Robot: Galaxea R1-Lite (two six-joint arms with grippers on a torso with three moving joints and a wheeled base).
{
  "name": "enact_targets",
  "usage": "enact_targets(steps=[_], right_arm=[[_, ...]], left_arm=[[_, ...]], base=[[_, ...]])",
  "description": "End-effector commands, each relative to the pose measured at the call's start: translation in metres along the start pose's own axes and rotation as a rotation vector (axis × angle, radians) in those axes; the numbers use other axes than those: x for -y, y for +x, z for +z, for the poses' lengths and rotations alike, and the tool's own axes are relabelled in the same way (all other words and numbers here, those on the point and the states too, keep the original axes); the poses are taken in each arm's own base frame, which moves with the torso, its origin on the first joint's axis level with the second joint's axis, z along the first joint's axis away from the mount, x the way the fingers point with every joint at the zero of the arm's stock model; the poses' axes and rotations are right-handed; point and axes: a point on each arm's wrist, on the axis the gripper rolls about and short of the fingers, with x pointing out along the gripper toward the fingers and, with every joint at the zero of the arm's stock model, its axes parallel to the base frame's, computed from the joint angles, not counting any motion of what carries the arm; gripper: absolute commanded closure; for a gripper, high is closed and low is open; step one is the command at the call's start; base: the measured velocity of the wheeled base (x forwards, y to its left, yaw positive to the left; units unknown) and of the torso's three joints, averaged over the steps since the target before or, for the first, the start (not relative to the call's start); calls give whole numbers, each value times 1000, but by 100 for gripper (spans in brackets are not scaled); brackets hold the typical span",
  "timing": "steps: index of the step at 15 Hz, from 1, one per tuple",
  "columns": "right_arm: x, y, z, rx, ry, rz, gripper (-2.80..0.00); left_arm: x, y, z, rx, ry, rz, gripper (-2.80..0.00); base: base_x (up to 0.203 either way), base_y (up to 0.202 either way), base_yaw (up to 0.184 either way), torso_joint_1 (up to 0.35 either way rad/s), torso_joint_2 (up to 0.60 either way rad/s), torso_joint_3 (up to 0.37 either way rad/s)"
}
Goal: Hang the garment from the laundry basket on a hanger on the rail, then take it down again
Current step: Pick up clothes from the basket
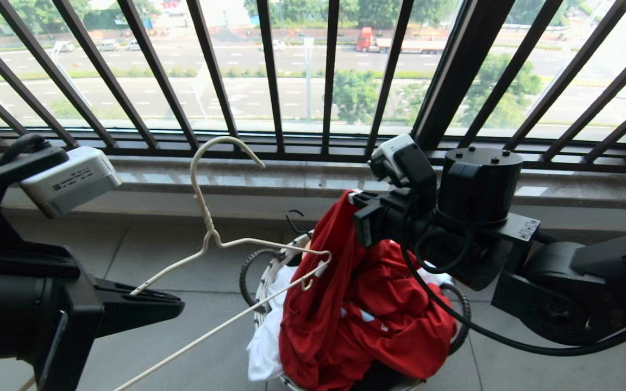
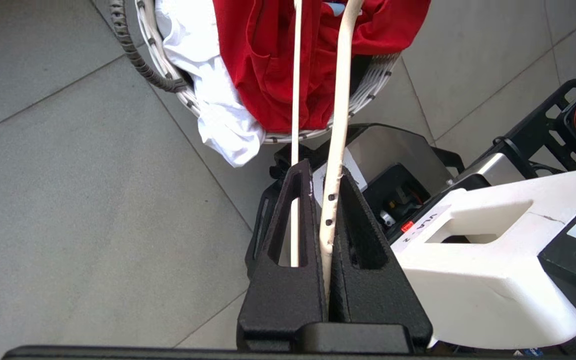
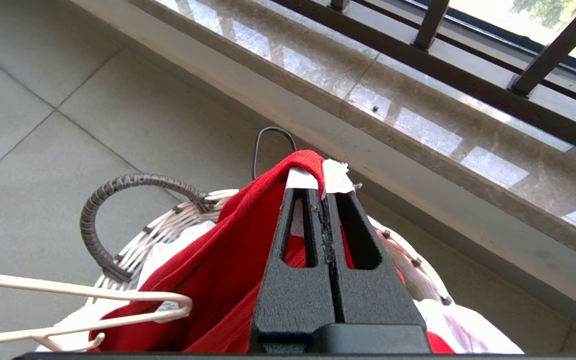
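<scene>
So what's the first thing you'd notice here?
The bright red T-shirt, pulled up out of the round basket on the floor by the right gripper. Next, the white wire hanger held by the left gripper, its end touching the shirt.

White cloth (image 1: 265, 347), grey floor tiles (image 1: 171, 255), marble sill (image 1: 269, 182), black window railing (image 1: 269, 70).

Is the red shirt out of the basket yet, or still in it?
Partly out. The right hand pinches the red shirt by its collar and lifts it, but most of the cloth still sits bunched in the basket.
</scene>
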Motion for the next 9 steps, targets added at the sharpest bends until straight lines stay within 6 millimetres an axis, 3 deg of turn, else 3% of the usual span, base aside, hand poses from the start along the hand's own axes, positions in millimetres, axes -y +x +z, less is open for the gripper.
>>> enact_targets(steps=[1, 5, 9], right_arm=[[3, -4, 11, 37, 13, -7, 0], [10, -21, 36, 114, 64, -19, 0], [12, -26, 39, 124, 67, -24, 0]], left_arm=[[3, -20, -3, 67, 12, -3, 0], [4, -27, -3, 99, 18, -6, 0], [5, -29, -4, 122, 20, -9, 0]], base=[[0, 0, 0, 0, 0, 0], [0, 0, 0, 0, 0, 0], [0, 0, 0, 0, 0, 0]])
